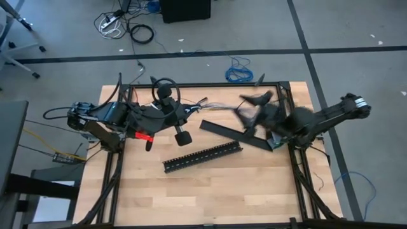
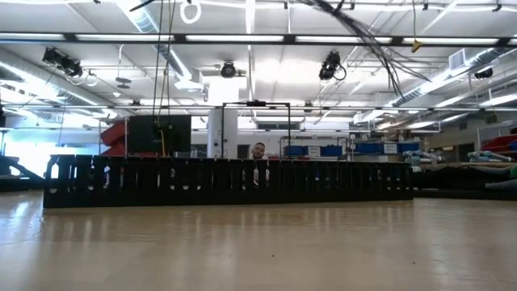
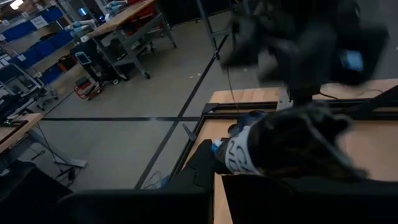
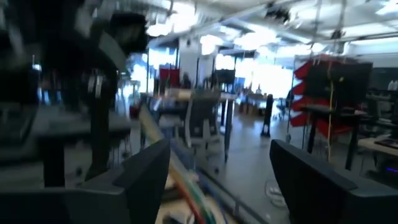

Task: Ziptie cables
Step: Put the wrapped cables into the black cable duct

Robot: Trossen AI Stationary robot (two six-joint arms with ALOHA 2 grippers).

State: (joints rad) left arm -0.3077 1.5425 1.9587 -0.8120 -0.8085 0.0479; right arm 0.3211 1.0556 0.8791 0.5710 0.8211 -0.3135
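Plainly, the cables (image 1: 219, 107) are a light, limp load: a loose bundle of thin pale and greyish wires with no stiffness of its own, likely to sag, splay and slide wire over wire wherever nothing bears on it. I would take hold near an end where the strands lie packed together, squeezing across the whole bundle so no single wire slips out, and leave the middle free for a tie.

In the high view the bundle shows as a pale streak over the far part of the bench (image 1: 210, 191), stretched between the two arms. In the right wrist view a few coloured strands show among the pale ones, running up between that arm's fingers.

The left hand (image 1: 191, 111) is closed tight, and the bundle's end runs straight into it. It seems to pinch that end, though the pinch itself is hidden under the arm.

The right hand (image 4: 217, 155) stands wide, its two dark fingers well apart with the wires passing through the gap and neither finger pressing on them. From above it sits at the bundle's other end, blurred.

The zipties I cannot pick out anywhere; strips that thin would be springy and slippery, best pinched flat near one tip. Two wide black strips, one of them perforated, lie on the bench nearer the middle, apart from the wires
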